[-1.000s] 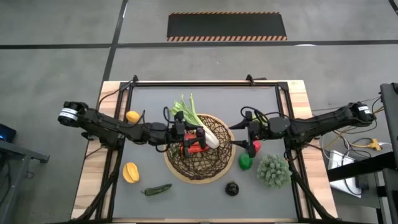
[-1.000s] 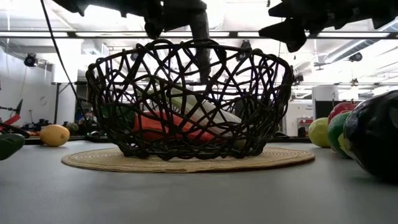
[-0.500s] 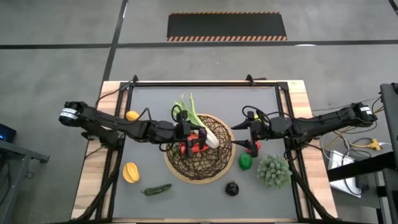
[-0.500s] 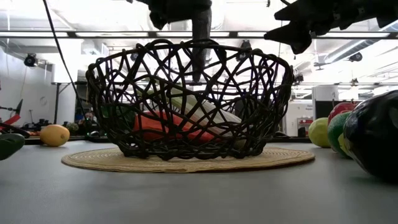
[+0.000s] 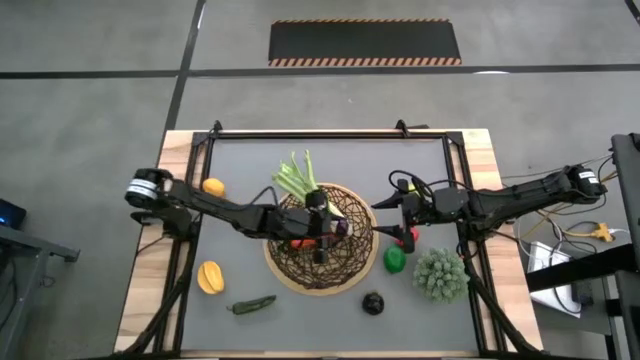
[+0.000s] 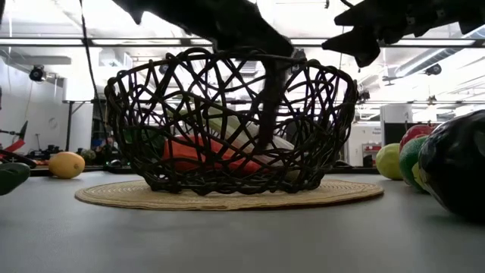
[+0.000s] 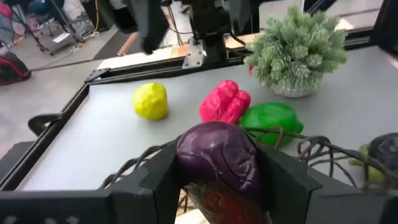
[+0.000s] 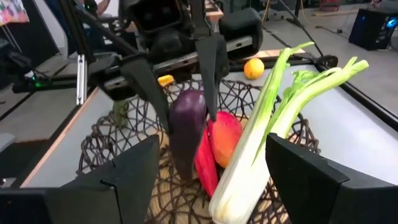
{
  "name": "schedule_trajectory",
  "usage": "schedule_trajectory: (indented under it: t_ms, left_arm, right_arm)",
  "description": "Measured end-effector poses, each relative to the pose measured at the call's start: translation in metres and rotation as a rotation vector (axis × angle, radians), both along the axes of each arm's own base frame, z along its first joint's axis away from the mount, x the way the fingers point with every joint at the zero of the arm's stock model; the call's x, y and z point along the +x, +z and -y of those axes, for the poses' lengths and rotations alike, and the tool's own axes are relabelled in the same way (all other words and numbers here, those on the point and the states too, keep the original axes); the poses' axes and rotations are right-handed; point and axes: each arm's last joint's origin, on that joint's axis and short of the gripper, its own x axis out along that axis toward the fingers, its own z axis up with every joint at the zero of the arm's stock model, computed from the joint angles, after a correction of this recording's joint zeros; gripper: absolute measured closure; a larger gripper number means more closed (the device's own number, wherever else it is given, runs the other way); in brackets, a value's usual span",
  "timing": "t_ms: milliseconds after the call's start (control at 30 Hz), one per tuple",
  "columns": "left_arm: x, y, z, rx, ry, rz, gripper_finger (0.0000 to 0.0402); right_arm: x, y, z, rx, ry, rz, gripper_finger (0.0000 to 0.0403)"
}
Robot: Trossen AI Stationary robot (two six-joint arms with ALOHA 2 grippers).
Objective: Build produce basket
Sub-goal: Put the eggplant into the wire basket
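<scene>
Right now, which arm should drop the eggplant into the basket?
Left. Its tool is already over the basket, fingers clamped on the purple eggplant, which hangs beside the leek. The right tool is open and empty, hovering just outside the basket's rim.

High view straight down over whole table, low view level at tabletop close to basket (image 6: 231,125), wrist views face each other across basket (image 8: 186,174), all four share it

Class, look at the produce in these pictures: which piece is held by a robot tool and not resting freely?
The purple eggplant. The left tool is shut on it above the basket. The leek and carrot lie loose inside.
</scene>
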Motion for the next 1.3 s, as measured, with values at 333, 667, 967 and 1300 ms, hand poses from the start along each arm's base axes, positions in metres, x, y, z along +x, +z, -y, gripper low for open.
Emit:
schedule_trajectory:
  t_ms: [333, 667, 967, 1300]
  left_arm:
    - [0.017, -0.022, 0.002, 0.084, -0.023, -0.070, 0.0238]
    - [0.019, -0.023, 0.001, 0.085, -0.020, -0.054, 0.0237]
    - [0.019, -0.024, -0.001, 0.083, -0.015, -0.056, 0.0237]
    - [0.019, -0.026, -0.002, 0.075, -0.014, -0.062, 0.0171]
  right_arm:
    - [0.001, 0.000, 0.000, 0.004, -0.001, -0.001, 0.0129]
    - [0.001, 0.000, 0.000, 0.005, -0.001, -0.001, 0.0129]
    - [0.001, 0.000, 0.000, 0.005, -0.002, 0.000, 0.0129]
    - [0.001, 0.000, 0.000, 0.015, -0.004, -0.001, 0.0129]
